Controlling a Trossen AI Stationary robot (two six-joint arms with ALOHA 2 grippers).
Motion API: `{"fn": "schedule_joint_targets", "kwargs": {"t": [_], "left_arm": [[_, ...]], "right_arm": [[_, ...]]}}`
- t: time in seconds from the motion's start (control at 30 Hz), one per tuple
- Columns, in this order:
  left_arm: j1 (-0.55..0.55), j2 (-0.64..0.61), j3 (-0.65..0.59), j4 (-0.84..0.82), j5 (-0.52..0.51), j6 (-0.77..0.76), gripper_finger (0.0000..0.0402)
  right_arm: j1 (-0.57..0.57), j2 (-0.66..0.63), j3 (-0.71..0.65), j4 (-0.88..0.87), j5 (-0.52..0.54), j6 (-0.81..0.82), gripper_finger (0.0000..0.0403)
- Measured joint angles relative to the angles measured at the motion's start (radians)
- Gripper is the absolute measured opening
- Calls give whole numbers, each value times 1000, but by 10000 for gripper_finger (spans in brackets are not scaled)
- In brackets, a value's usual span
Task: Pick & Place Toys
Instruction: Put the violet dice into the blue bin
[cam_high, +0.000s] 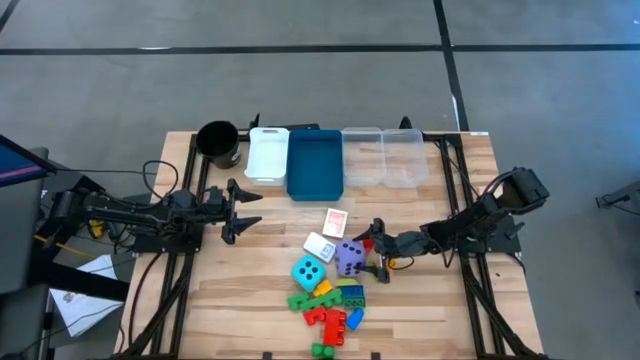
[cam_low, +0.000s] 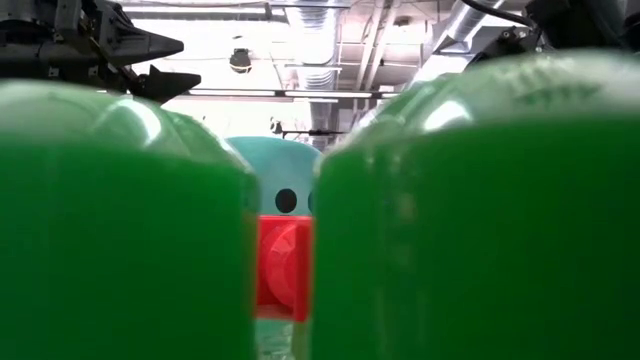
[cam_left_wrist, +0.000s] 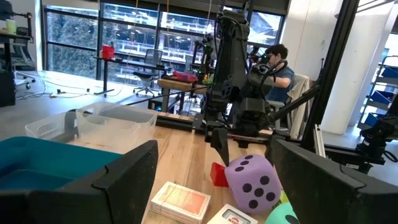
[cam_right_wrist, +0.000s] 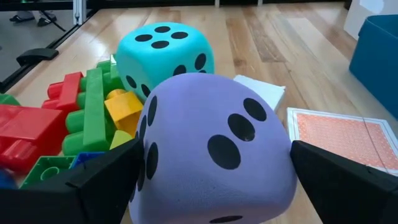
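Right gripper (cam_high: 369, 248) stands spread wide around the lavender die (cam_right_wrist: 214, 155), grasping nothing, the die's base cut off; beyond sits the cyan die (cam_right_wrist: 165, 53), partly hidden; card packs (cam_high: 335, 221) lie flat on the tabletop (cam_high: 250, 290); left gripper (cam_high: 246, 210) hangs released, apart.

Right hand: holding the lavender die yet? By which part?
Nothing is held. The right hand is open, its fingers on either side of the lavender die but not closed on it. The left hand is open and empty.

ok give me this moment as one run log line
right gripper: open, jaws either side of lavender die, not closed | left gripper: open, waiting near blue tray | cyan die: on table by bricks
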Motion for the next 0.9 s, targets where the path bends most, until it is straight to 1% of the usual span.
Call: {"fn": "schedule_joint_targets", "kwargs": {"t": [0.23, 0.67, 0.9], "left_arm": [[0, 0, 0, 0, 0, 0, 310], [0, 0, 0, 0, 0, 0, 310], [0, 0, 0, 0, 0, 0, 310]], "right_arm": [[0, -3, 20, 41, 2, -46, 400], [0, -8, 68, -1, 5, -57, 400], [-17, -9, 71, -24, 5, -58, 400]]}}
